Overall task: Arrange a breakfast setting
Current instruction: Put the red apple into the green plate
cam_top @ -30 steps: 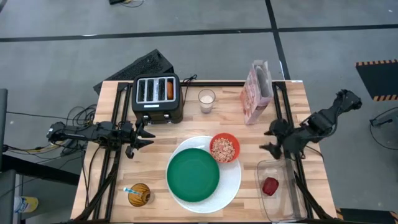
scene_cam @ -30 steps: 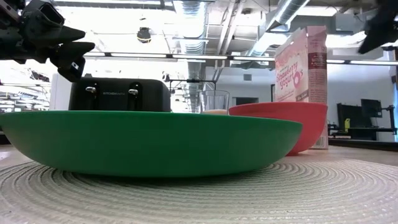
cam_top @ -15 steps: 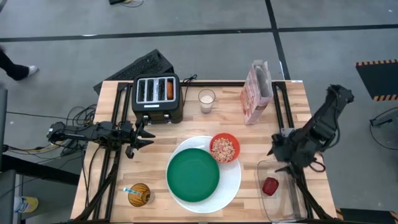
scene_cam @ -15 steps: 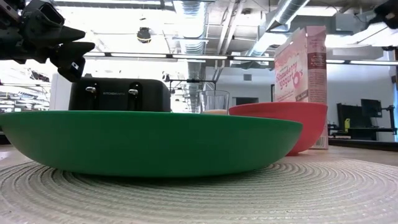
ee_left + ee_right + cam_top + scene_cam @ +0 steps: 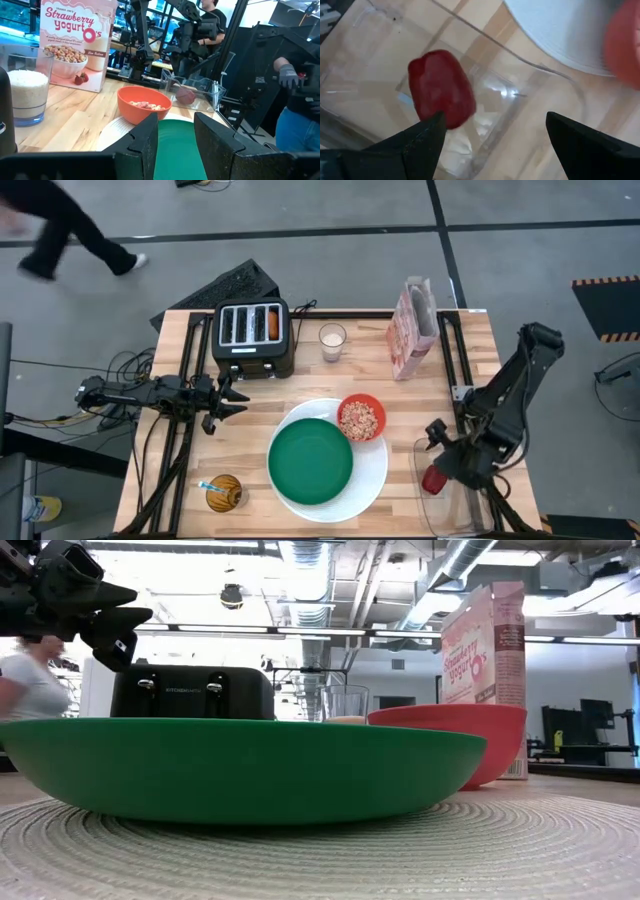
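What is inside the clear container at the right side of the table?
One dark-red fruit lies in the container. The right gripper hovers above it, jaws open, covering part of the inside.

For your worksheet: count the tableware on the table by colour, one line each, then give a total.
Green: 1, green plate
White: 1, white placemat
Red: 1, red bowl
Clear: 2, glass, clear container
Amber: 1, amber glass
Total: 6
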